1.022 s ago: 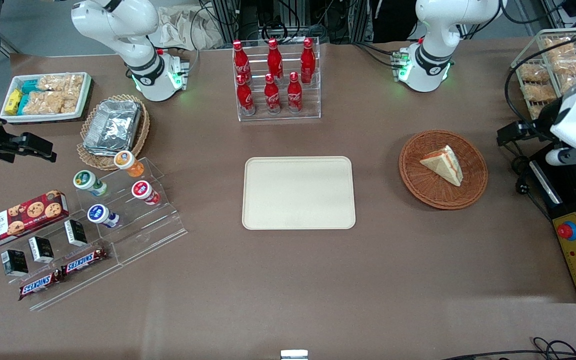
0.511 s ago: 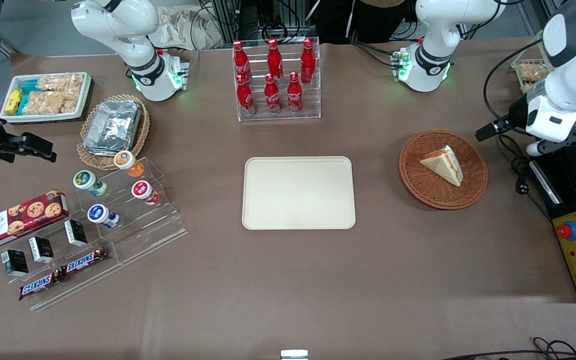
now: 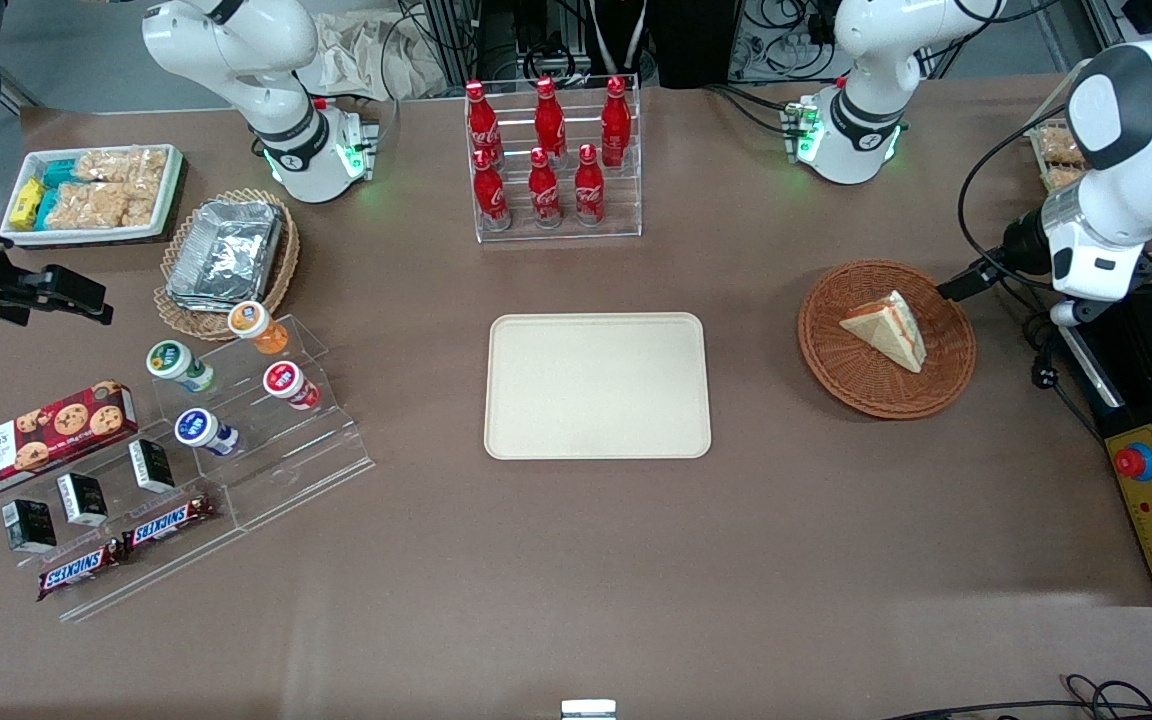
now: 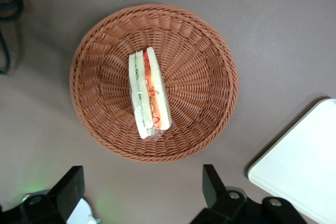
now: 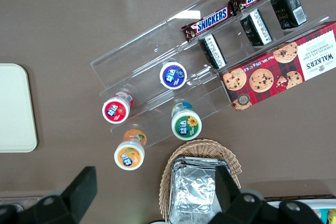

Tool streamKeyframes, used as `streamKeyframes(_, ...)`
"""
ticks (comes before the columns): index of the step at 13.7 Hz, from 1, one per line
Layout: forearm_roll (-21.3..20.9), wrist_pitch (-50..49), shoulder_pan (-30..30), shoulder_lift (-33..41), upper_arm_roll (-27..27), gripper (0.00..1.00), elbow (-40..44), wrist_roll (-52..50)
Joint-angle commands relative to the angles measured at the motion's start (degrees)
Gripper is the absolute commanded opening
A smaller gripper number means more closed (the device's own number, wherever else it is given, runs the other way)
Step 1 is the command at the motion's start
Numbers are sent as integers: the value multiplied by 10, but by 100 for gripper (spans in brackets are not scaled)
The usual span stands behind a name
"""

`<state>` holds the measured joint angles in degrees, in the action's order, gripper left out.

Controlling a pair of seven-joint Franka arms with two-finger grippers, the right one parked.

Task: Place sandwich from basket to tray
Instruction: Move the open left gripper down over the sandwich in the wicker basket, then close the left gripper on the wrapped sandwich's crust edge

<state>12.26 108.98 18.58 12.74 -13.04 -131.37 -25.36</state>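
The sandwich (image 3: 886, 328) (image 4: 148, 94), a white-bread wedge with red-orange and green filling, lies in the round reddish-brown basket (image 3: 836, 360) (image 4: 205, 77). Nothing lies on the cream tray (image 3: 597, 386) (image 4: 299, 166) at the table's middle. My left gripper (image 3: 964, 284) (image 4: 142, 188) hovers above the table just off the basket's rim, toward the working arm's end. It is open, its black fingers (image 4: 71, 186) wide apart with only bare table between them, clear of basket and sandwich.
A clear rack of red cola bottles (image 3: 548, 160) stands farther from the front camera than the tray. A black-and-yellow control box with a red button (image 3: 1151, 500) and a cable (image 3: 1041, 370) lie at the working arm's end. Snack shelves (image 3: 186, 440) and a foil-filled basket (image 3: 226, 255) sit toward the parked arm's end.
The left arm has swung in over the table's end and its gripper has come closer to the basket's rim. Sandwich, basket and tray have not moved.
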Motion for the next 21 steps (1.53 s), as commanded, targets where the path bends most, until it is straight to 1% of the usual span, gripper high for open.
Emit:
streamKeyframes(1, 26, 62, 28, -5, -27, 100, -51, -7)
streamKeyframes(5, 27, 113, 28, -52, -27, 100, -93, -7)
streamKeyframes(8, 29, 122, 28, -103, -27, 100, -92, -7)
streamKeyframes(10, 71, 129, 28, -122, -27, 100, -91, -7)
streamKeyframes(12, 97, 146, 28, -140, -26, 100, -90, -10)
streamKeyframes(18, 105, 207, 26, -198, -27, 100, -89, -61)
streamKeyframes(21, 105, 212, 23, -203, -27, 98, -88, -81)
